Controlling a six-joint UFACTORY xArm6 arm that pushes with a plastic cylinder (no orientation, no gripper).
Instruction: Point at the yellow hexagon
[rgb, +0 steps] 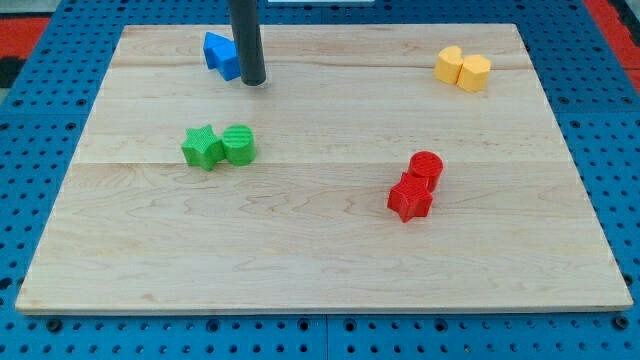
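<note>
The yellow hexagon (475, 72) sits near the view's top right, touching a second yellow block (449, 64) on its left. My tip (253, 82) rests on the board near the view's top left, right beside a blue block (221, 54). The tip is far to the left of the yellow hexagon, nearly at the same height in the view.
A green star (203, 147) and a green cylinder (239, 144) touch each other left of centre. A red cylinder (426, 167) and a red star (410, 198) touch right of centre. The wooden board (320, 260) lies on a blue pegboard surface.
</note>
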